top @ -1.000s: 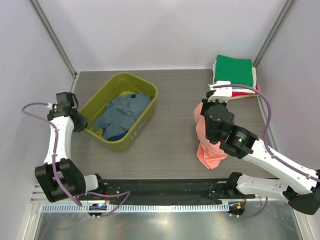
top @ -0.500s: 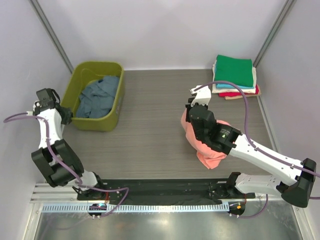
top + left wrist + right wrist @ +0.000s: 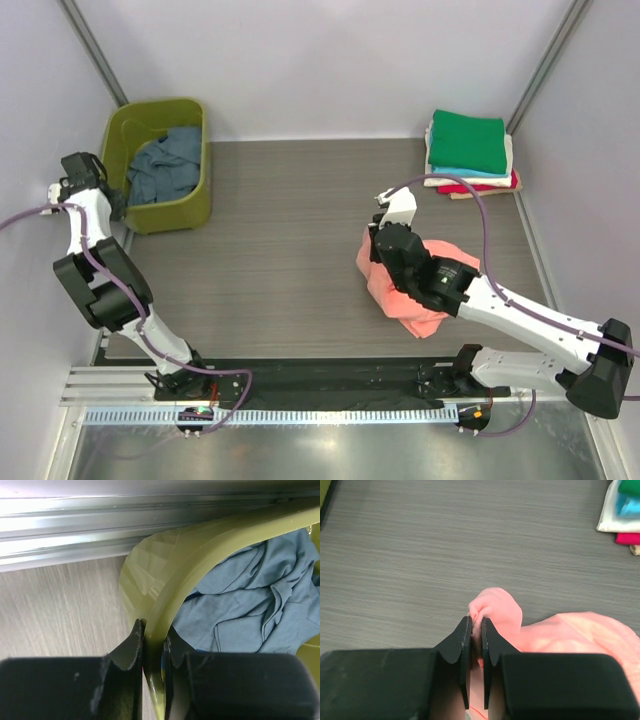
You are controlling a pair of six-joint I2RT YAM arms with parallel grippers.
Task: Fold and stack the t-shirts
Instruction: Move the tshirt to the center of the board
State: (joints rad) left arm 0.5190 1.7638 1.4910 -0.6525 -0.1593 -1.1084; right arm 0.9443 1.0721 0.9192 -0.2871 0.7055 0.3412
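Top external view, and the salmon-pink t-shirt [image 3: 402, 300] lies in a soft, rumpled heap right of centre on the grey wood-grain counter [image 3: 280, 230]. The right arm slants in high from its base toward the middle, and the right tool [image 3: 378, 250] sits at the heap's left edge. On the right wrist view that tool [image 3: 476, 625] is closed on a puckered fold of the pink cloth [image 3: 560, 635], jaws nearly together. In the far right corner sits the folded stack [image 3: 468, 150], neat and flat, green on top. Over on the left, the arm is doubled up along the counter's edge, and the left tool [image 3: 152, 630] is clamped on the smooth curved rim of the olive-green tub [image 3: 210, 555]. One finger is outside the wall, one inside. In the tub, a slate-blue t-shirt [image 3: 245, 605] lies crumpled.
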